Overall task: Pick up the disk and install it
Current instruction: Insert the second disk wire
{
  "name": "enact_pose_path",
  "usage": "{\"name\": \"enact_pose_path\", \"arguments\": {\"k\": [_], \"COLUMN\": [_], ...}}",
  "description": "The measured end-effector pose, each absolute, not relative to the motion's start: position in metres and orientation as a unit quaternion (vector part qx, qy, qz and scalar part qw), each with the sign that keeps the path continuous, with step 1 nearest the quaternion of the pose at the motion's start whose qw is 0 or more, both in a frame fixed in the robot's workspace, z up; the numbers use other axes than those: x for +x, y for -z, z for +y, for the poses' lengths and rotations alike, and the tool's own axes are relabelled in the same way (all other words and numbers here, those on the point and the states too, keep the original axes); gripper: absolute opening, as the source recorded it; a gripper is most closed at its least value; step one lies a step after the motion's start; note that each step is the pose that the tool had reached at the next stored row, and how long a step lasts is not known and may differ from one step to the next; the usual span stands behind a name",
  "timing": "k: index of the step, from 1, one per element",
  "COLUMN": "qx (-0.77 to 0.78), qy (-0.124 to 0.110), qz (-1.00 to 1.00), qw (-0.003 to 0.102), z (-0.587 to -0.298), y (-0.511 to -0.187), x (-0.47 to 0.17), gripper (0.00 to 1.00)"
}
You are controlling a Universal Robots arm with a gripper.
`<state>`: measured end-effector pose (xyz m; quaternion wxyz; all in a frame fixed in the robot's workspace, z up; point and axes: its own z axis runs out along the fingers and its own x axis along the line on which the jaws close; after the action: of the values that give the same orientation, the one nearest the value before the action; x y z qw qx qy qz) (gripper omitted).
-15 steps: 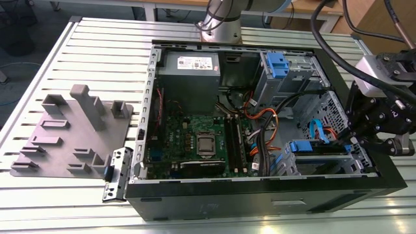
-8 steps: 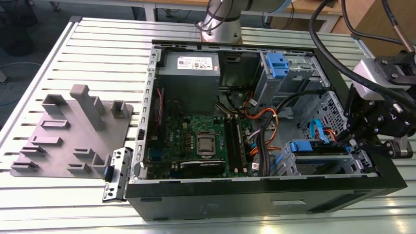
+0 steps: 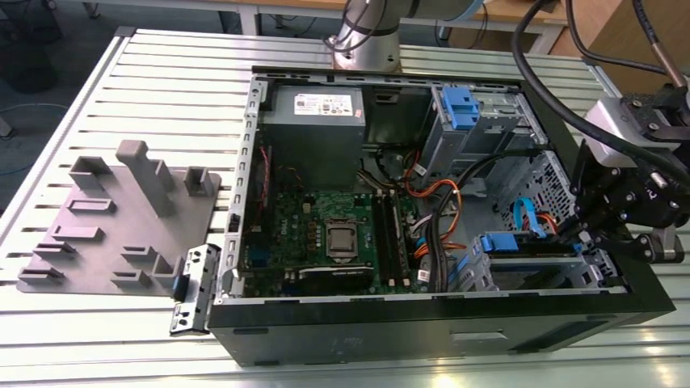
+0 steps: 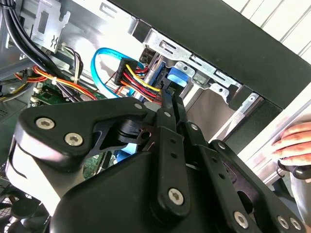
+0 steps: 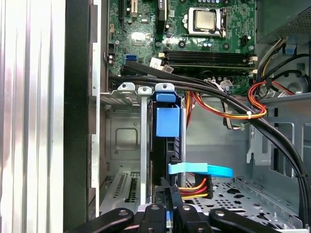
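The disk [image 3: 528, 249] stands on edge in the metal drive cage [image 3: 544, 271] at the corner of the open computer case [image 3: 431, 319] on the exterior view's right. In the first wrist view the disk [image 5: 164, 150] shows as a dark slab with a blue rail tab [image 5: 168, 121]. Its blue rail [image 4: 175, 80] also appears in the second wrist view. My gripper [image 3: 591, 238] hangs over that corner. Its fingertips [image 5: 169, 191] are pressed together at the disk's near end, beside the power plug and the blue data cable [image 5: 199, 170]. My gripper [image 4: 171, 99] is shut, with nothing between its fingers.
The case holds a green motherboard [image 3: 323, 234], a grey power-supply box [image 3: 318, 109], an upright blue latch with cage [image 3: 458, 105] and thick black cables [image 5: 233, 109]. A grey fixture plate [image 3: 108, 226] lies on the slatted table. A person's hand [image 4: 296, 141] rests beside the case.
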<state>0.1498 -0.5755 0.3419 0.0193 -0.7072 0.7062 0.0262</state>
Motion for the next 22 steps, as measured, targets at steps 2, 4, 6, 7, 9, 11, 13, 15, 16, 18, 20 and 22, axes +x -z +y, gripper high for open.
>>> {"name": "enact_pose_path", "arguments": {"k": [2, 4, 6, 7, 9, 11, 13, 15, 16, 18, 20, 22], "qx": [-0.707, -0.707, -0.707, -0.707, -0.707, -0.707, -0.707, -0.707, -0.707, -0.707, -0.707, -0.707], "qy": [-0.026, -0.026, -0.026, -0.026, -0.026, -0.026, -0.026, -0.026, -0.025, -0.024, -0.022, -0.019], "qz": [0.706, 0.706, 0.706, 0.706, 0.706, 0.706, 0.706, 0.706, 0.706, 0.706, 0.706, 0.706], "qw": [0.019, 0.019, 0.019, 0.019, 0.019, 0.019, 0.019, 0.019, 0.018, 0.017, 0.015, 0.012], "z": [-0.5755, -0.5755, -0.5755, -0.5755, -0.5755, -0.5755, -0.5755, -0.5756, -0.5755, -0.5754, -0.5748, -0.5735], "y": [-0.3419, -0.3419, -0.3417, -0.3417, -0.3416, -0.3416, -0.3408, -0.3393, -0.3383, -0.3368, -0.3355, -0.3343], "x": [0.1498, 0.1498, 0.1498, 0.1498, 0.1498, 0.1498, 0.1498, 0.1498, 0.1498, 0.1498, 0.1498, 0.1499], "gripper": [0.16, 0.16, 0.16, 0.16, 0.17, 0.17, 0.23, 0.23, 0.23, 0.23, 0.23, 0.23]}}
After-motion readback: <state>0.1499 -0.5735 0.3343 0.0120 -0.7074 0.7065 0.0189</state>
